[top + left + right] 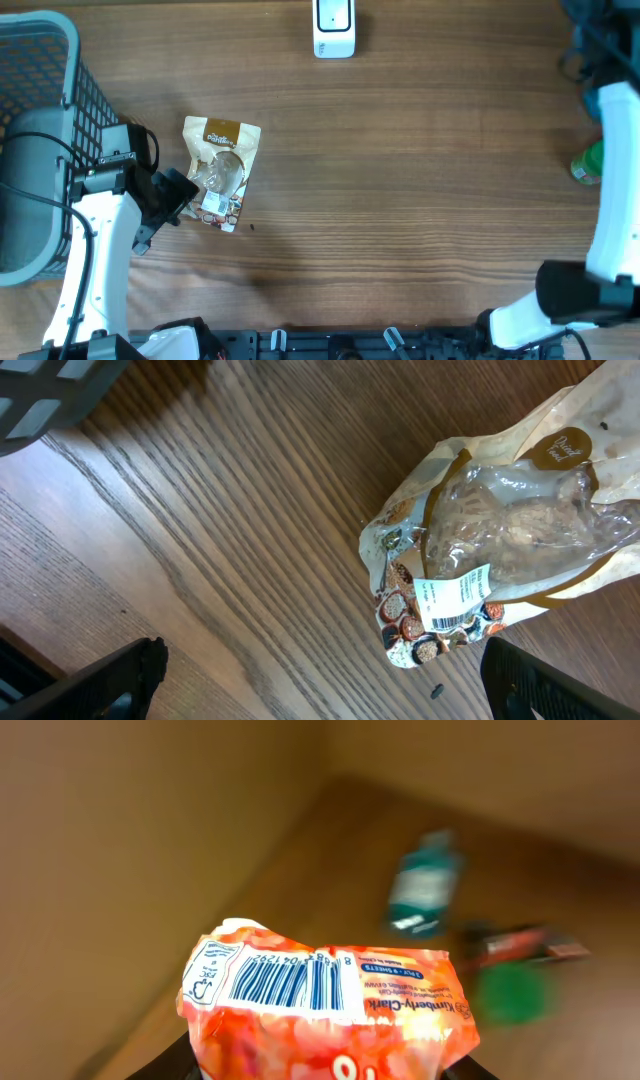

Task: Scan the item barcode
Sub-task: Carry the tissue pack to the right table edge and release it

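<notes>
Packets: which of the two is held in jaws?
The orange Kimberly-Clark packet, held in the right gripper jaws, with its barcode showing. The brown pouch lies flat on the table, ungripped.

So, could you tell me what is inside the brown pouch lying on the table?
Through the pouch's clear window, something pale and lumpy shows, but there is too much glare to identify it. The printed paper and the white barcode label cover the rest.

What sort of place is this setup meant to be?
Most likely a mock shop checkout on a wooden table: a grey basket at the left edge, what looks like a white scanner at the far edge, and packaged goods with barcode labels, a snack bag and an orange pack.
</notes>
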Controlling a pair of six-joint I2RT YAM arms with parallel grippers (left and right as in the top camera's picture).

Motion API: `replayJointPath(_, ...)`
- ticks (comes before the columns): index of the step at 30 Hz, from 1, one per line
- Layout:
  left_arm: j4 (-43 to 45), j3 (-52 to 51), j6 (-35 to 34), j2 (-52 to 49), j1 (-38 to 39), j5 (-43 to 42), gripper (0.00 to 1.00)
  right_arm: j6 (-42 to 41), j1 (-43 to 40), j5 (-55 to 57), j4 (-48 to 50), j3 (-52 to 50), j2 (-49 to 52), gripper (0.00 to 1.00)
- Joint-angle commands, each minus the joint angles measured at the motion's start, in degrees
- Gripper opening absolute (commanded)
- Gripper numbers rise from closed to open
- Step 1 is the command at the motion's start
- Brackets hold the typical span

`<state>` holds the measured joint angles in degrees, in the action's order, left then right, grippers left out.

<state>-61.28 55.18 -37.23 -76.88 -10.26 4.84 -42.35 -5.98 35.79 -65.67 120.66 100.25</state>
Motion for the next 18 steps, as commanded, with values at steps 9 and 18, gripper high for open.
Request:
replayJointPath(9, -0.7, 0.1, -1.2, 0.0, -0.5, 0.6, 1.00, -0.9, -29.2, -4.7, 8.0, -20.4, 23.2, 0.23)
replayJointPath(18, -2.2, 0.1, -0.7, 0.0, -0.5, 0.9, 1.00, 4.9, -33.4, -13.0, 4.8, -12.5, 18.2, 1.00)
